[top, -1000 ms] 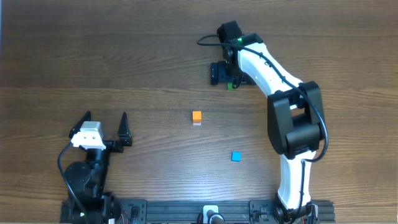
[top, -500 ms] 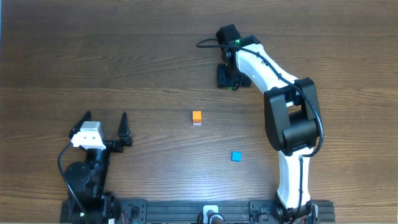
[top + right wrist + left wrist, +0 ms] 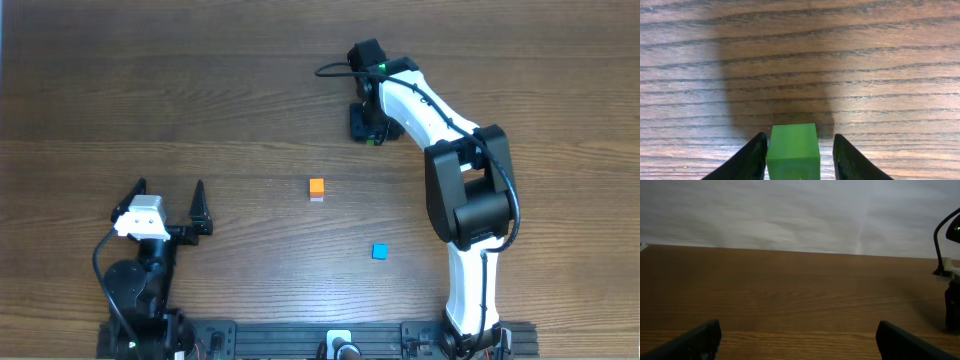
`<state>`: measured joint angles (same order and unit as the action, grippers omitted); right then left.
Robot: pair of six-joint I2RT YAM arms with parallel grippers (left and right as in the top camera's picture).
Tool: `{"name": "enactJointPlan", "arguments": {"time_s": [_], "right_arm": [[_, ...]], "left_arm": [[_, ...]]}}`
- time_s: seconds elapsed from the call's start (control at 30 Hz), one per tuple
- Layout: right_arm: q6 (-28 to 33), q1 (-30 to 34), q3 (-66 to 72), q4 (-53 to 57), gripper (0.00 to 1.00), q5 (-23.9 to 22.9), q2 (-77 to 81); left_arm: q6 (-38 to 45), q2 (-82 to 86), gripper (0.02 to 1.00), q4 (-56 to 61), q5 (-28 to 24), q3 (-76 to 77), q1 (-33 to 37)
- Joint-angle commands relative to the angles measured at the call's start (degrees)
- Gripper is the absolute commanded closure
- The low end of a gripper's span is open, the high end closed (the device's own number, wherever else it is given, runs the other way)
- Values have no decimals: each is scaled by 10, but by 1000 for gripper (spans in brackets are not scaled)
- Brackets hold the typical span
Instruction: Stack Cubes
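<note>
My right gripper [image 3: 367,125] is at the far side of the table, closing on a green cube [image 3: 793,150] that sits between its fingers, just above the wood. An orange cube [image 3: 316,187] lies alone near the table's middle. A blue cube [image 3: 379,251] lies nearer to me, to the right of the orange one. My left gripper [image 3: 170,196] stays at the near left with its fingers spread wide and nothing between them; in the left wrist view its dark fingertips [image 3: 702,337] frame bare wood.
The wooden table [image 3: 200,90] is bare around the cubes. The right arm's white links [image 3: 430,110] stretch from the near right to the far middle. Part of that arm [image 3: 952,280] appears in the left wrist view, with a pale wall behind.
The right gripper's fingers have drawn closer together around the green cube and are still closing. The left arm and the other cubes have not moved.
</note>
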<state>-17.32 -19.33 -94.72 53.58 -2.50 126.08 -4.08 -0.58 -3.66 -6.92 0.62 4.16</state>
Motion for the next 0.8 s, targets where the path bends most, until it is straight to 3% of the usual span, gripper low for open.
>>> {"name": "enactJointPlan", "arguments": {"time_s": [0.03,0.33,0.57,0.8], "right_arm": [[2,-7,-12,0,658,2,10],[2,-10,-12,5,741,7,10],[-5,-11,-14,13,862,13,4],[-10,-31,-16,38,936,16,-70]], "left_arm": [[7,4,18,-1,-5,-3,2],[7,4,18,-1,-5,-3,2],[7,4,18,-1,-5,-3,2],[7,4,18,-1,-5,-3,2]]}}
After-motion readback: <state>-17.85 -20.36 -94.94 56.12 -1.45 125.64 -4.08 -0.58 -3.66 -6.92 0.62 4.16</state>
